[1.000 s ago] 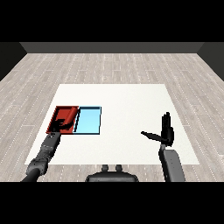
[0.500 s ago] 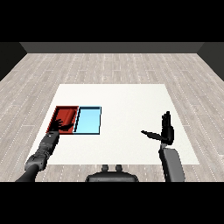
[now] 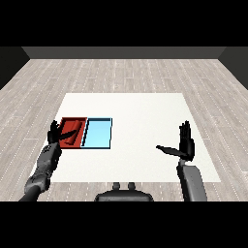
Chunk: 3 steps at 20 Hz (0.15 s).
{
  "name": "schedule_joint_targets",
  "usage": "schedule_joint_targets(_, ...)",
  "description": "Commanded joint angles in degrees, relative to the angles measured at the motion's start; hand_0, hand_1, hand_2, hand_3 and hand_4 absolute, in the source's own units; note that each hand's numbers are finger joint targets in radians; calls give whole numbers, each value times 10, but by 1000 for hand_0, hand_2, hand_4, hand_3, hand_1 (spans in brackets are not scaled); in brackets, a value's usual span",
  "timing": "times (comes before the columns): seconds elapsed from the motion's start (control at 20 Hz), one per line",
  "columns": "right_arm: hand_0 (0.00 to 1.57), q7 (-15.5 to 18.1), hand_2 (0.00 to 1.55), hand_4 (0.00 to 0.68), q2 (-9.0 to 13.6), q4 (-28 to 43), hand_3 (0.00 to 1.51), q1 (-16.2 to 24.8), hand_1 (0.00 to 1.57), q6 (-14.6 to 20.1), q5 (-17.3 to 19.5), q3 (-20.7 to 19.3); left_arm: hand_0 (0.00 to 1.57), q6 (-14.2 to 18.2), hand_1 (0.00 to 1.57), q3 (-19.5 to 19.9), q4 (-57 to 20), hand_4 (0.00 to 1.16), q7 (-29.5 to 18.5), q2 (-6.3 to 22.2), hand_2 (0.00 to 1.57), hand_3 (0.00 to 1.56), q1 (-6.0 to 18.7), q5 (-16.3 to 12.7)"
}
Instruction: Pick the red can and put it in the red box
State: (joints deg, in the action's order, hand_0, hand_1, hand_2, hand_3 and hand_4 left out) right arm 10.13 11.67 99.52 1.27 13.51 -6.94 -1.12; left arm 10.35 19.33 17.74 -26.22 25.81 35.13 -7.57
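Two trays lying side by side: red tray (image 3: 77, 120), partly hidden by the open-fingered left hand (image 3: 54, 132); light blue tray (image 3: 97, 133). Right hand (image 3: 186, 144) hovering, fingers spread.

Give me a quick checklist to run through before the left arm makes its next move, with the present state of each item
1. Left robot hand open: ok, fingers are spread and curl round nothing.
2. Red can inside the red tray: cannot tell, a dark red shape lies in it beside the hand, but I cannot make it out as the can.
3. Left robot hand clear of the red tray: not ok, it hangs over the tray's left edge.
4. Light blue tray free of objects: ok, nothing shows in it.
5. Right robot hand out of the way: ok, it is open, raised far to the right of both trays.
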Motion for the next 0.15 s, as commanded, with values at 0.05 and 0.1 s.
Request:
schedule_joint_targets(0.05, 0, -8, 0, 0, -6, 36, 0, 2, 0, -29, -25, 21, 0, -110, 0, 28, 116, 0, -140, -53, 0, 0, 6, -58)
schedule_joint_targets(0.1, 0, -9, 0, 0, -4, 35, 0, 3, 0, -42, -31, 27, 0, -117, 0, 26, 132, 0, -163, -69, 0, 0, -19, -63)
